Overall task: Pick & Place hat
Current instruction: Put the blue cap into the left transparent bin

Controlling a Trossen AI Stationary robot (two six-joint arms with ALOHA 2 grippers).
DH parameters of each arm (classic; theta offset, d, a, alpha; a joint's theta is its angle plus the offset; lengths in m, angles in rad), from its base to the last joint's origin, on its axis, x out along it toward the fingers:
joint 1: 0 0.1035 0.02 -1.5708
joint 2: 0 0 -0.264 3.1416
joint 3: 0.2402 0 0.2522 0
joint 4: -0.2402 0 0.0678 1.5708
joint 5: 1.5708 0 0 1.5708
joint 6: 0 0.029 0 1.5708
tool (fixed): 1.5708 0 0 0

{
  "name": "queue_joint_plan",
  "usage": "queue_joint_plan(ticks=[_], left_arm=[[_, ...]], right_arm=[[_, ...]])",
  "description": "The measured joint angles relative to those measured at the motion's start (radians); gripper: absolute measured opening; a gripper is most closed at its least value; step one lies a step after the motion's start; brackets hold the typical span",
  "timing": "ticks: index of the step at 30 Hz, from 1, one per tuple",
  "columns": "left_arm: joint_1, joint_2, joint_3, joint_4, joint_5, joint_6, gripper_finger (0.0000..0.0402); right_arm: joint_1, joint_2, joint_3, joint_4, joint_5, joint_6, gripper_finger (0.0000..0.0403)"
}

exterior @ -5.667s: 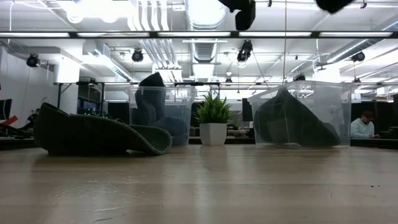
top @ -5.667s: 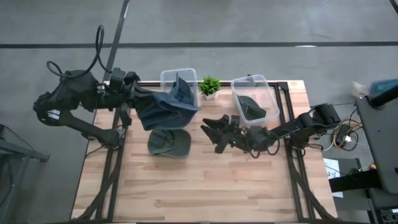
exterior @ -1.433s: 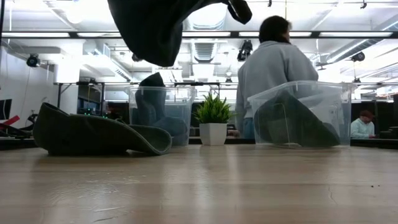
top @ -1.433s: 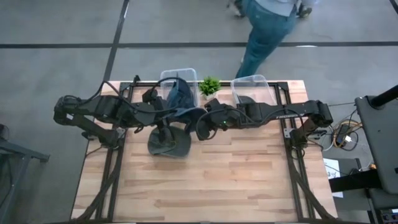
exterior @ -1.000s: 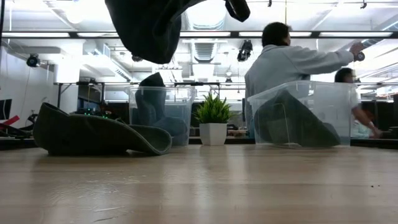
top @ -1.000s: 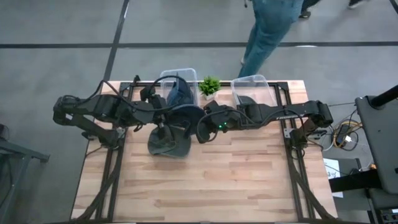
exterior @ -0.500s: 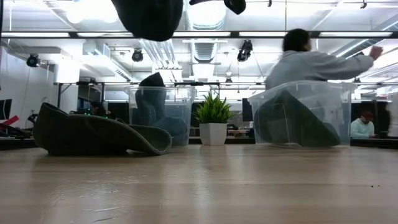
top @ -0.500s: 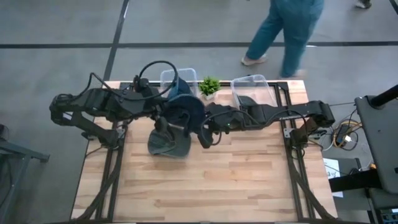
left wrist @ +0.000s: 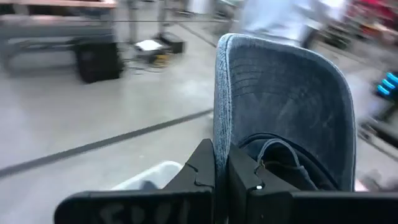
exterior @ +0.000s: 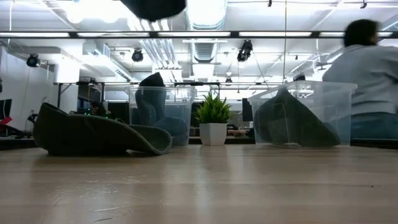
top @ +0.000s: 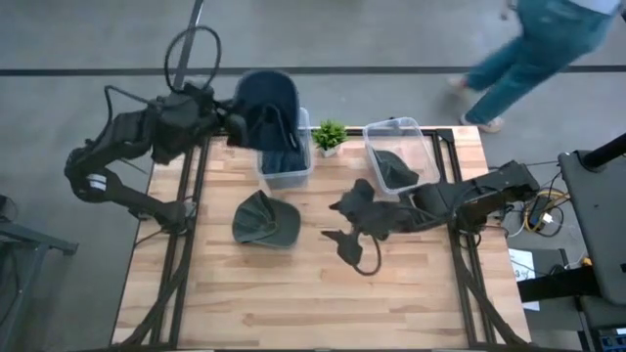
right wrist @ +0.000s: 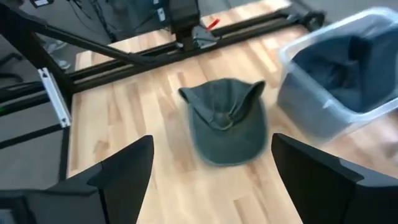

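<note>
Two arms at work: the left end effector [left wrist: 221, 171] is pinched tight on the edge of a blue denim hat [top: 264, 106], holding it up above the left clear bin [top: 284, 168] at the worktop's [top: 323, 293] far edge. The right end effector [right wrist: 208, 165] hovers mid-worktop, fingers spread wide, empty. A green hat [top: 264, 220] lies flat on the wood, near the left bin. A person [top: 533, 49] walks past beyond the worktop

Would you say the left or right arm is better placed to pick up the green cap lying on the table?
Right, probably. The right gripper is open, empty, and faces the green cap; the left gripper is shut on a blue cap above the bin.
</note>
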Motion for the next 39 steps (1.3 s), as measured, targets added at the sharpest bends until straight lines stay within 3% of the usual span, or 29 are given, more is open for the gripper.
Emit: queue_joint_plan(ticks=[4,9,17,25,32,39], left_arm=[[0.133,0.024,-0.011,0.01,0.043,-0.064,0.0006],[0.276,0.104,-0.026,0.091,0.275,-0.107,0.0006],[0.391,0.269,-0.02,0.027,0.376,-0.203,0.0006],[0.418,0.434,0.079,-0.016,0.483,-0.198,0.0006],[0.424,0.544,0.206,-0.418,0.383,-0.148,0.0006],[0.446,0.588,0.261,-0.442,0.318,-0.119,0.0006]], right_arm=[[0.036,-0.039,0.0,-0.022,0.095,-0.025,0.0318],[0.046,-0.063,-0.005,-0.08,0.108,-0.029,0.0308],[0.046,-0.081,-0.023,-0.153,0.109,-0.001,0.0295],[0.052,-0.081,-0.088,-0.153,0.108,0.04,0.029],[0.058,-0.082,-0.114,-0.152,0.107,0.078,0.0295],[0.058,-0.089,-0.114,-0.149,0.107,0.074,0.0286]])
